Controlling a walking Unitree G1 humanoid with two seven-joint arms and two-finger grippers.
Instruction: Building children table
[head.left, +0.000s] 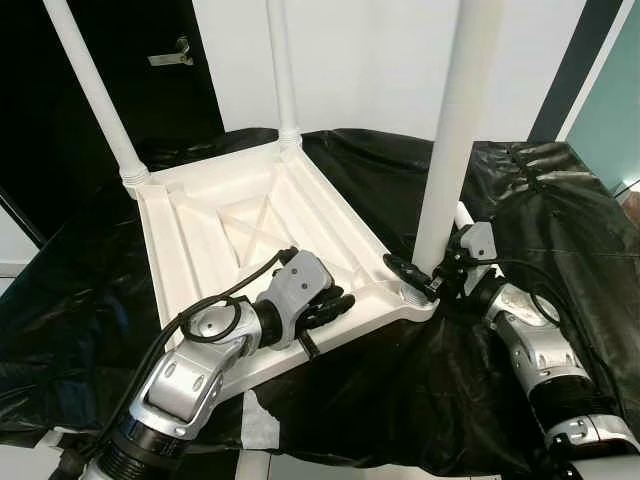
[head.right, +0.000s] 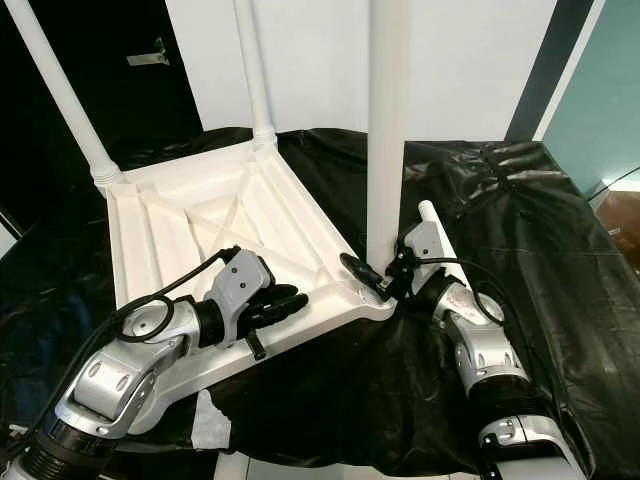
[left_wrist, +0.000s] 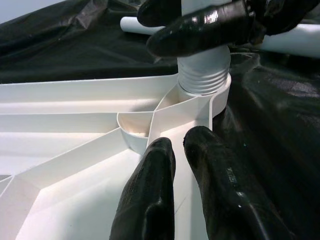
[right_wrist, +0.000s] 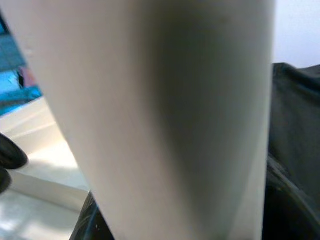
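Note:
A white plastic table top (head.left: 200, 230) lies upside down on a black sheet. Legs stand upright in its back left corner (head.left: 95, 100) and back corner (head.left: 283, 70). At the near right corner stands a third leg (head.left: 455, 120), its threaded end (left_wrist: 204, 75) seated in the socket. My right gripper (head.left: 432, 268) is shut around this leg just above the socket, one finger (left_wrist: 205, 30) across its front. My left gripper (head.left: 340, 300) rests on the ribbed underside by the near rim, fingers (left_wrist: 150, 190) together and pointing at that corner. The leg (right_wrist: 165, 120) looms close in the right wrist view.
A loose white leg (head.right: 428, 212) lies on the sheet just behind my right wrist. The black sheet (head.left: 560, 230) spreads rumpled to the right. White tape (head.left: 262, 415) marks its front edge. A dark door with a handle (head.left: 172, 55) is at back left.

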